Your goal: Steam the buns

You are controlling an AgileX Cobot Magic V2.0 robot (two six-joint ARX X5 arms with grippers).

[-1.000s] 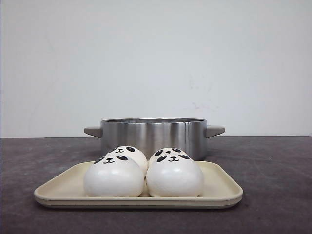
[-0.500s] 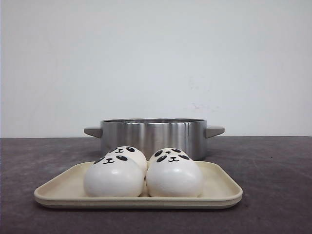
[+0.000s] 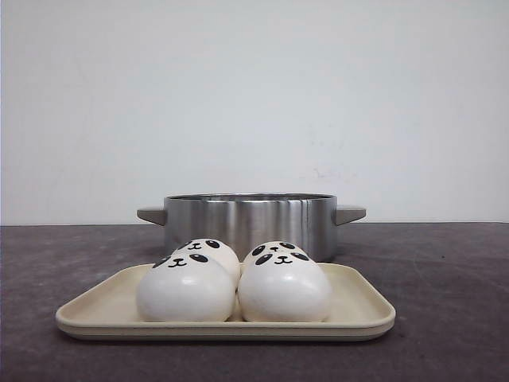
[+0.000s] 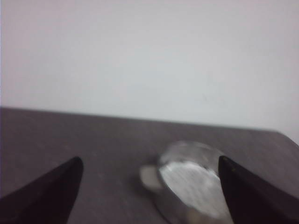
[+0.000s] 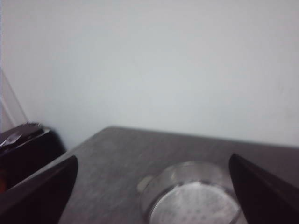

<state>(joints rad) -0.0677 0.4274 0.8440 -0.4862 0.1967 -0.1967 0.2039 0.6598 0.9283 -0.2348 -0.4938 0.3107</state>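
Several white panda-faced buns lie on a cream tray [image 3: 362,306] at the table's front: front left bun [image 3: 184,290], front right bun [image 3: 285,288], and two behind them [image 3: 208,251] [image 3: 274,250]. Behind the tray stands a steel steamer pot [image 3: 250,223] with two grey handles. It also shows blurred in the left wrist view [image 4: 194,184] and in the right wrist view [image 5: 194,198], empty with a perforated bottom. My left gripper [image 4: 149,186] and right gripper [image 5: 152,186] are open and empty, above the table. Neither gripper shows in the front view.
The dark grey table [image 3: 445,263] runs to a white wall. A dark object [image 5: 23,144] stands off the table's edge in the right wrist view.
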